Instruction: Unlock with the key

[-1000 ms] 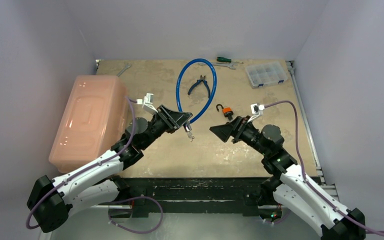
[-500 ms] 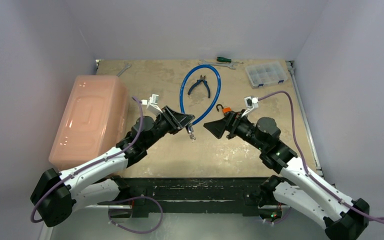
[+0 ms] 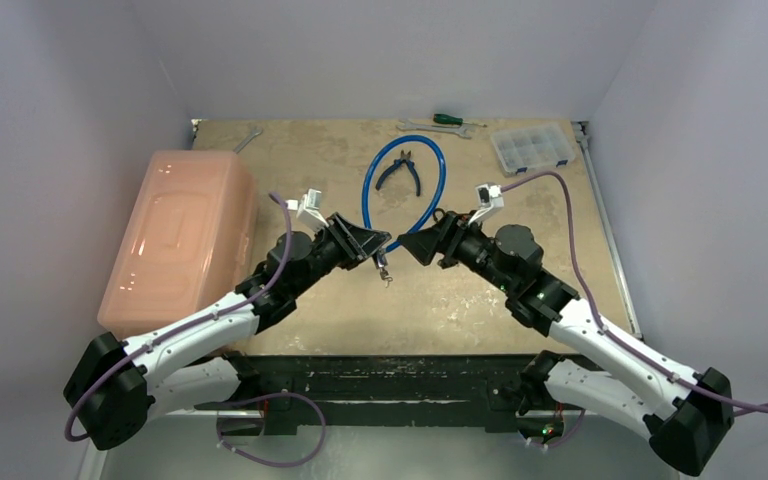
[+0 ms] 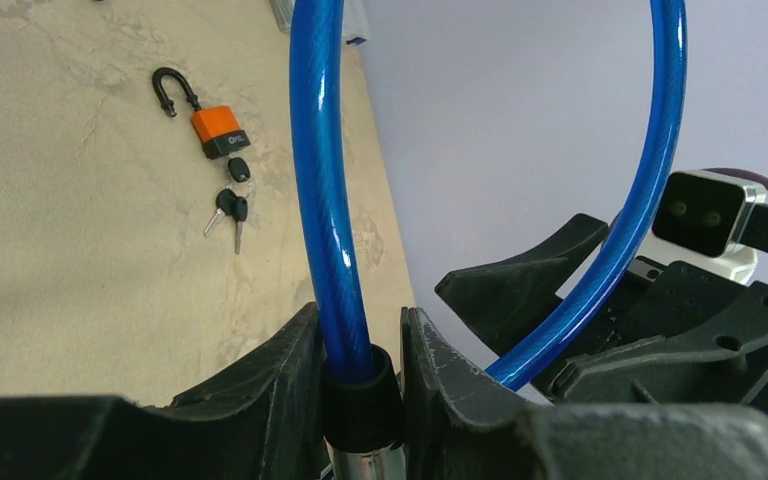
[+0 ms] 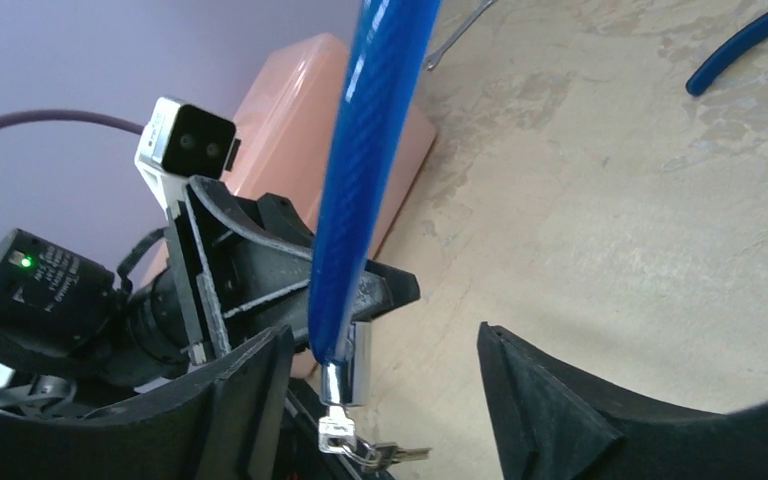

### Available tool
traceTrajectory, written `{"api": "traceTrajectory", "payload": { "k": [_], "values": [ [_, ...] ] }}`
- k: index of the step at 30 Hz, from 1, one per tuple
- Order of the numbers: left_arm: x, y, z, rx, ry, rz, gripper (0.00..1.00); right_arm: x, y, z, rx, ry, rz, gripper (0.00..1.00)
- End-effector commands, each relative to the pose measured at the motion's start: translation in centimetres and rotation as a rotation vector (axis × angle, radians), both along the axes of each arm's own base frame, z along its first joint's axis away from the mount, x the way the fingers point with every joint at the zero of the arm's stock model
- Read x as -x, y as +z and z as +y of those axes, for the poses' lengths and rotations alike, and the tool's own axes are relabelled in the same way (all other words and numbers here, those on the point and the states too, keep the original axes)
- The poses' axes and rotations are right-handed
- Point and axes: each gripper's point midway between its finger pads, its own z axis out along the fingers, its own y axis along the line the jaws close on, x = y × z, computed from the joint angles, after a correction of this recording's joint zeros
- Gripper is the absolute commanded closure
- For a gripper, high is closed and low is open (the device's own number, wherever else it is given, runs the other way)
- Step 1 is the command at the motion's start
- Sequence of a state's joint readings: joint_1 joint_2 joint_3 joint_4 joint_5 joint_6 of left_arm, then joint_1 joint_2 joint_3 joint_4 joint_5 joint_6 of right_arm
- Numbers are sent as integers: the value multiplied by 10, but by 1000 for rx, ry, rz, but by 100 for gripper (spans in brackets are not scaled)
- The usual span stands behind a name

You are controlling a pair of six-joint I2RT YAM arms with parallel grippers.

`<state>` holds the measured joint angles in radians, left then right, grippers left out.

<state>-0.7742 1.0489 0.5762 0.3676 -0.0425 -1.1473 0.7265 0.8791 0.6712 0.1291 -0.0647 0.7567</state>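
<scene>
Plain lavender walls (image 3: 380, 50) enclose a worn, evenly lit beige tabletop (image 3: 300, 170).

The left arm (image 3: 195, 330) reaches from its base at the near left, forward and to the right, with the elbow low and the forearm slanting up to the wrist. Its tool (image 3: 375, 243) is clamped on the black end collar of the blue cable lock (image 4: 318, 180), jaws pressed to either side. The right arm (image 3: 600, 335) mirrors it, stretching forward and leftwards. The right tool (image 3: 412, 245) faces the left one, tips close together, jaws parted, with the cable passing between them.
</scene>
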Motion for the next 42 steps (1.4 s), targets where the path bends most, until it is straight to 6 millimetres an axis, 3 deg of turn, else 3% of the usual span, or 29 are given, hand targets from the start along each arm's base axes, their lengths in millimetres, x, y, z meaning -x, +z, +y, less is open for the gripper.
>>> {"api": "traceTrajectory", "payload": {
  "k": [1, 5, 11, 13, 28, 36, 39, 42],
  "values": [
    [-4, 27, 0, 42, 7, -84, 100, -9, 40, 5, -65, -21, -89, 30],
    [-6, 26, -1, 31, 9, -82, 100, -11, 42, 10, -67, -15, -90, 46],
    [-7, 22, -3, 17, 5, -76, 100, -13, 45, 14, -64, -10, -96, 92],
    [-7, 19, -4, 6, 0, -74, 100, -13, 47, 13, -65, -15, -99, 100],
    [-6, 6, 1, -55, 7, -59, 100, -19, 55, 0, -42, -86, -105, 100],
    [-8, 0, 18, -151, 68, -49, 100, -17, 57, -8, -38, -110, -100, 100],
    [-10, -4, 26, -190, 99, -42, 100, -17, 51, -8, -20, -112, -85, 100],
    [-14, -13, 34, -250, 137, -21, 100, -19, 27, -4, 21, -101, -36, 100]
  ]
}}
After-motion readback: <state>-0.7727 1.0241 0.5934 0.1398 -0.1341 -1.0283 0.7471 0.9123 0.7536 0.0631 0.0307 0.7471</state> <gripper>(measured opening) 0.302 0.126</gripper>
